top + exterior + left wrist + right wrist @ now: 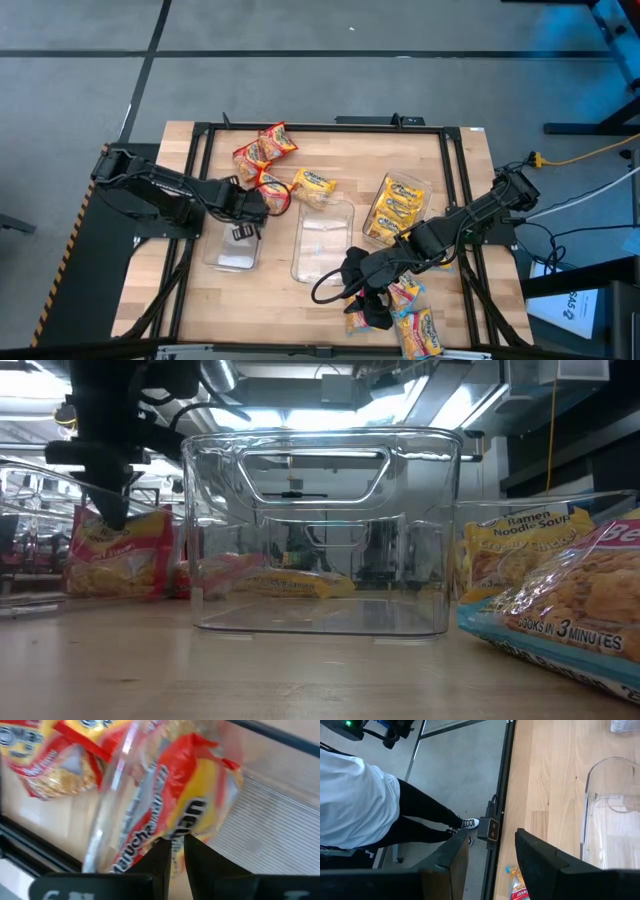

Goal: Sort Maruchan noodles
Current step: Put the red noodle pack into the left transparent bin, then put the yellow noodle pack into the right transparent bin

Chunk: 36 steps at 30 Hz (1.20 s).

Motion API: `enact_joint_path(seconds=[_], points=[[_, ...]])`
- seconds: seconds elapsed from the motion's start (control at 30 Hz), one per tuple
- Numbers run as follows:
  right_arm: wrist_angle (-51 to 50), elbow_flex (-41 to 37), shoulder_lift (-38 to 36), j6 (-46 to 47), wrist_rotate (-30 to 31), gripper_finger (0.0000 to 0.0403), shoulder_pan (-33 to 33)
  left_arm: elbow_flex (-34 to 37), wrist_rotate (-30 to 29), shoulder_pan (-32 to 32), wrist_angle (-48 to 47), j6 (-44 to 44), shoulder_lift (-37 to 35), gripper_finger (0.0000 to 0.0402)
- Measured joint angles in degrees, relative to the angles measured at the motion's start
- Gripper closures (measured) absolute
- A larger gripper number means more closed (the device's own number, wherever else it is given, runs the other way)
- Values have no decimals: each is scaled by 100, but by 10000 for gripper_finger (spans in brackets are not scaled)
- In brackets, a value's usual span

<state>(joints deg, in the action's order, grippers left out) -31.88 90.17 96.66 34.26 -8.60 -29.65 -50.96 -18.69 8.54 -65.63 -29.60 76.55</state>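
Where grey floor rings the wooden table [330, 150]: left tool [173, 851] pinching red packet [185, 815]; right tool [491, 857] spread; a person [360, 805] beyond.

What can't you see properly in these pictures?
- Low view: the blue-edged crinkly noodle packet is cut off by the right edge, so its name can't be read.
- Left wrist view: the red and yellow crinkly noodle packet in the left pincer is blurred, and a clear plastic tray rim crosses it.
- High view: the right pincer and its cables hide part of the noodle packets at the front.
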Motion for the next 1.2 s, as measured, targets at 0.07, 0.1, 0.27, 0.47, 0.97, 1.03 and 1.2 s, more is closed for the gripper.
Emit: enact_joint_path(seconds=[0.07, 0.1, 0.27, 0.47, 0.97, 1.03, 1.2], points=[[0, -1, 0, -2, 0, 244, 0, 0, 47, 4, -133, 0, 0, 357], [0, -2, 0, 0, 0, 244, 0, 0, 39, 4, -214, -6, -1, 357], [0, -2, 0, -1, 0, 244, 0, -9, 34, 0, -373, -133, 0, 357], [-2, -1, 0, -2, -1, 244, 0, -412, 286, 57, -903, -136, -2, 357], [-131, 0, 0, -653, 2076, 244, 132, -2845, -51, 116, -2379, 319, -164, 357], [-161, -2, 0, -751, 3498, 244, 292, -3019, -567, 66, -2383, 463, -231, 357], [42, -2, -14, -778, 6533, 244, 1023, -3081, -1810, -242, -2371, 524, -580, 357]])
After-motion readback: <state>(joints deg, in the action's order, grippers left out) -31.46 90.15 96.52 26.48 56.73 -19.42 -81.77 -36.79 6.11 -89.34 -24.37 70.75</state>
